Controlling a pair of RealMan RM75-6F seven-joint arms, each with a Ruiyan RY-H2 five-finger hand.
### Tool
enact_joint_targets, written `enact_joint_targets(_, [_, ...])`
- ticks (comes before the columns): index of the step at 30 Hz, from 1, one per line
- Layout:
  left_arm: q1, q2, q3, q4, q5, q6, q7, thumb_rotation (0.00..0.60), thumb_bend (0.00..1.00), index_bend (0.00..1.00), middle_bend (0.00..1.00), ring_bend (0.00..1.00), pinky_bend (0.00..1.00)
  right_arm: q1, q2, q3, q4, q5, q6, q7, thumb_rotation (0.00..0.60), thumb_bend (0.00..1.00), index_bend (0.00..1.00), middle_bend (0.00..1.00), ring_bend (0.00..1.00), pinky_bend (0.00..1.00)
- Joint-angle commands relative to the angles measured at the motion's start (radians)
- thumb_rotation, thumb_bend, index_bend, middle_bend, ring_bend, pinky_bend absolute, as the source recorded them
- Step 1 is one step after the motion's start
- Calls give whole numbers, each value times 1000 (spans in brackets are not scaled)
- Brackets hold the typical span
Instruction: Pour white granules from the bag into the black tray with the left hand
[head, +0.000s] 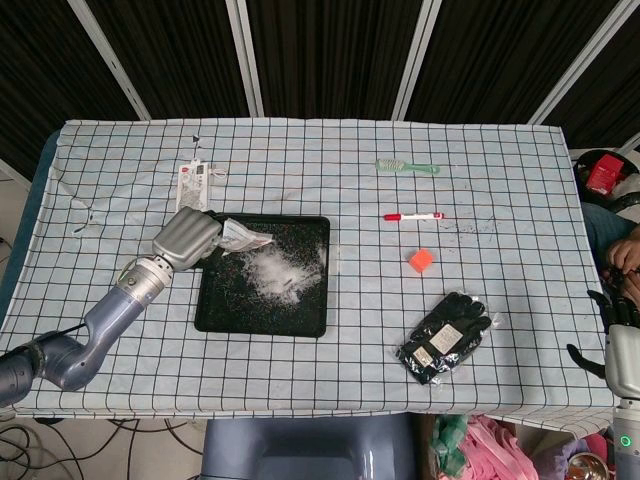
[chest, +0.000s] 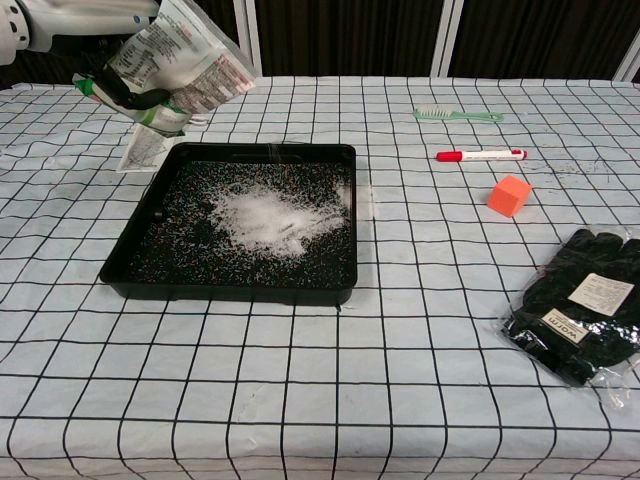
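Note:
My left hand (head: 187, 238) (chest: 112, 82) grips a printed plastic bag (chest: 186, 68) (head: 241, 235) above the far left corner of the black tray (head: 212, 312) (chest: 130, 258). The bag's mouth points rightward across the tray, raised and roughly level. A heap of white granules (head: 272, 272) (chest: 263, 216) lies in the middle of the tray, with scattered grains around it. I see no granules falling from the bag. My right hand (head: 623, 352) hangs at the far right edge of the head view, off the table; its fingers are not clearly shown.
A white packet (head: 192, 182) (chest: 143, 154) lies just behind the tray's left corner. To the right are a green brush (head: 407, 167), a red-capped marker (head: 414, 216), an orange cube (head: 420, 260) and bagged black gloves (head: 443, 337).

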Motion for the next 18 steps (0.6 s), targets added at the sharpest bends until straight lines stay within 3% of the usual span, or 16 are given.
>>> enact_joint_targets(1, [62,-67,-18,110,136,86,-255,600,770,547,534,448,591,-1,0,0,-1,-1,2,-2,600,116,178,99,143,309])
enact_joint_targets(13, [124,-132,-23,233,223,197,-577,600,760,546,531,445,588,-1,1,2,-4,4,1,-8,600,116,178,99,143,310])
enact_joint_targets(18, [197,-195,-18,320,271,352,-737,600,759,546,532,445,588,-2,2,0,-2,-2,5,-10,600,114,178,99,143,310])
